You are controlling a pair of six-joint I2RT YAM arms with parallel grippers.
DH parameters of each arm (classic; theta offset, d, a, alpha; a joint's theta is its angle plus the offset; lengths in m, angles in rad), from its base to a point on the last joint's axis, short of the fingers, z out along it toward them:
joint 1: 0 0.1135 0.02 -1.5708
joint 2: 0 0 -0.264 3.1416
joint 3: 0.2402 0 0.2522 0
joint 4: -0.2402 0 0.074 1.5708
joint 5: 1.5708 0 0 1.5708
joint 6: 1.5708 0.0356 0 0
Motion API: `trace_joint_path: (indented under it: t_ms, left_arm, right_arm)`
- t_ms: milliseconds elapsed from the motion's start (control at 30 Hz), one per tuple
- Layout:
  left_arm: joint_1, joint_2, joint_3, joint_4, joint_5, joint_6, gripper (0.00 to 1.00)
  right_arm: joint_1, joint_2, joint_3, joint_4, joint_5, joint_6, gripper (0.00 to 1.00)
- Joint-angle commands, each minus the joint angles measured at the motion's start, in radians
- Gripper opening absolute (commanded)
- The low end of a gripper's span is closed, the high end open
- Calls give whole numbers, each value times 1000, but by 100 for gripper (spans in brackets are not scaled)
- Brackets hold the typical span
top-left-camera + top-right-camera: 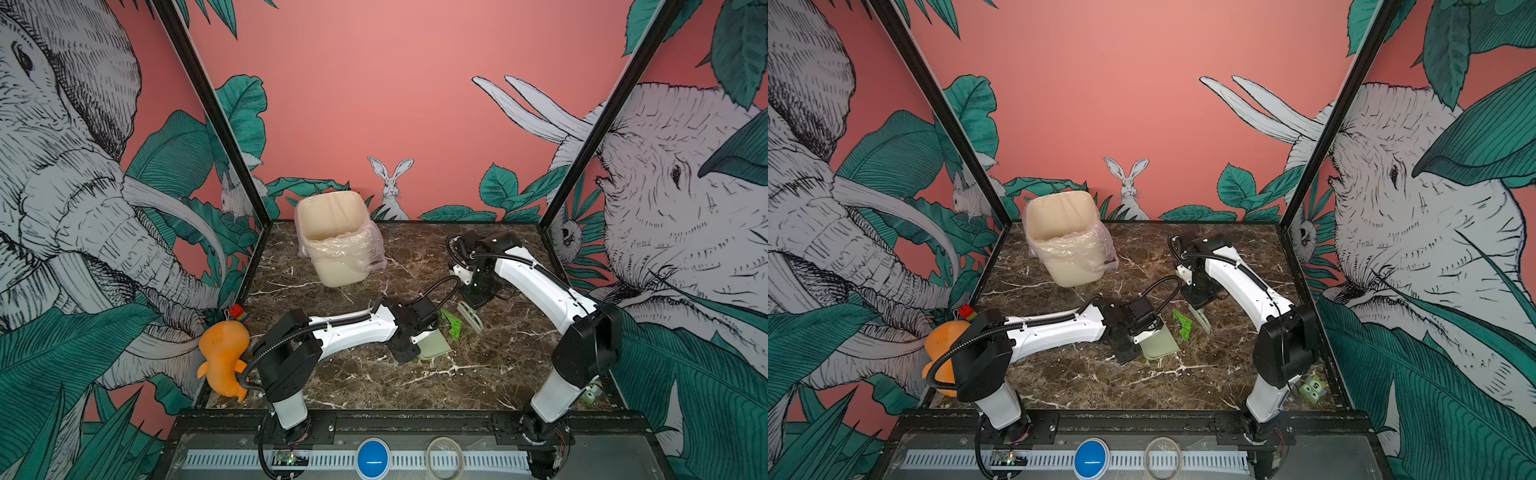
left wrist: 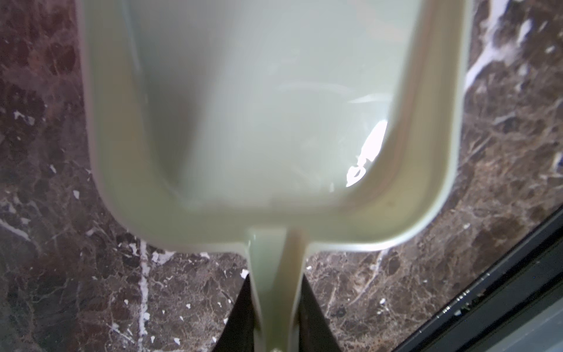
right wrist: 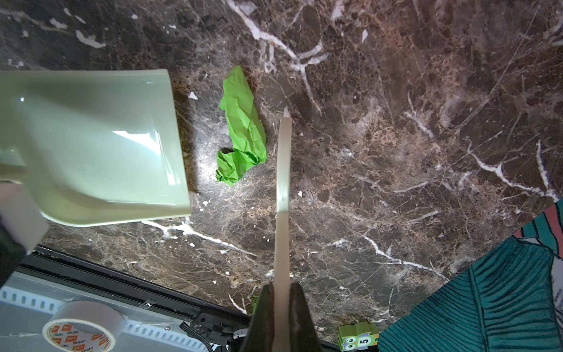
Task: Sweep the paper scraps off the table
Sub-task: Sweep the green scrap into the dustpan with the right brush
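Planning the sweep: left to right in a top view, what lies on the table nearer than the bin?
Orange toy → dustpan → green paper scrap → brush → small green owl block.

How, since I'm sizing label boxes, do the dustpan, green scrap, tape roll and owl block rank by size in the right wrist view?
1. dustpan
2. green scrap, tape roll: about alike
3. owl block

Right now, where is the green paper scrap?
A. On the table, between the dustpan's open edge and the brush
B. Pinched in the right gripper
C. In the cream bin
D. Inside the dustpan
A: in the right wrist view the green scrap lies on the bare table, in the gap between the dustpan and the brush.
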Motion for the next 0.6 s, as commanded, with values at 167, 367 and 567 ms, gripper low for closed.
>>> trace_joint_path:
  t_ms: [167,367,567]
  left_arm:
    - [-4,47,46,-3,-24,23,13]
    - [-4,68,54,12,-33,25,12]
    - [4,81,58,16,-31,23,12]
  right_arm:
    - [1,27,16,-8,-18,18,0]
    - [4,31,7,-1,-38,24,0]
    - [25,35,8,-1,-56,23,0]
